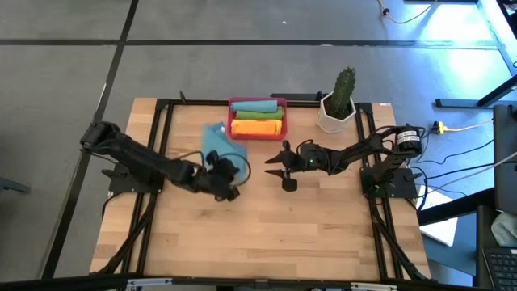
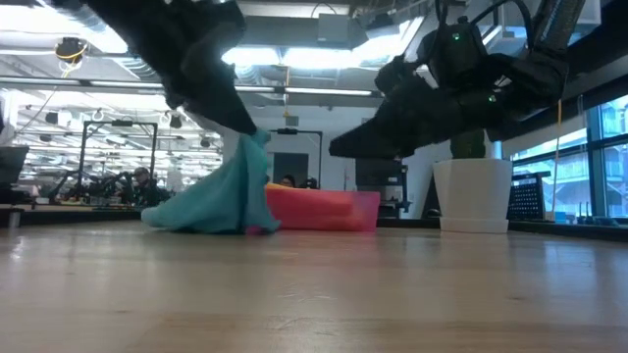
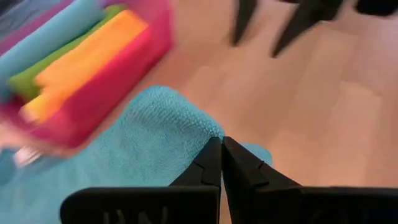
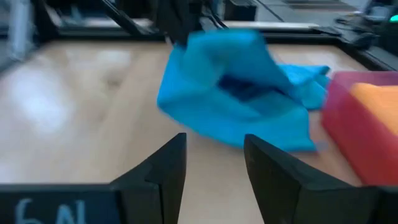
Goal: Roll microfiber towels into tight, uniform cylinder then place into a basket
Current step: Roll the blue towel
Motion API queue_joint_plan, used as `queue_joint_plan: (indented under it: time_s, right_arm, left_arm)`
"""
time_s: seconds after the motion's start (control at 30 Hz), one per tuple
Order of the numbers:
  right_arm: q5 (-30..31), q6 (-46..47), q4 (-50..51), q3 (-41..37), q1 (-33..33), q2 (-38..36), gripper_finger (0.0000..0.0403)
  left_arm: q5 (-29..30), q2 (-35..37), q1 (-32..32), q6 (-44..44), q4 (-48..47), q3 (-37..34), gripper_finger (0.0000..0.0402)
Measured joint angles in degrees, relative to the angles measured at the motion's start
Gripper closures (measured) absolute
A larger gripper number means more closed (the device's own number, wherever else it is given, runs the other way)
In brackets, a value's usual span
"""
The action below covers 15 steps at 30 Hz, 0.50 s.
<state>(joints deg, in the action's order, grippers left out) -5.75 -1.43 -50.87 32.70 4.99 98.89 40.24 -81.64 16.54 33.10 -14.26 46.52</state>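
Teal towel (image 1: 213, 142) pinched in left gripper (image 1: 227, 171) jaws; three rolls fill basket (image 1: 258, 105); right gripper (image 1: 284, 168) jaws apart.

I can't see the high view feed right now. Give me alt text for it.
From above, the left gripper, fingers shut, pinches a teal towel lifted beside the red basket, which already holds teal, green and orange rolled towels. The right gripper hovers open over bare wood just right of it; a potted cactus stands at the back right.
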Motion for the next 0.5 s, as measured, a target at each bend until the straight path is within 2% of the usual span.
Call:
queue_joint_plan:
  time_s: [0.13,0.33,0.5]
  right_arm:
    - [-3.5,2.8,-1.5,0.0,0.0,0.0,0.024]
    - [-3.9,3.8,-0.4,0.0,0.1,0.8,0.024]
    - [-4.0,2.5,-0.3,0.0,0.3,2.9,0.024]
  left_arm:
    - [0.4,-3.4,2.5,-3.7,9.3,-2.8,0.0401]
    - [0.4,-10.7,3.8,-4.7,18.1,-4.2,0.0401]
    - [-8.7,-18.9,3.6,-5.7,30.1,-4.2,0.0401]
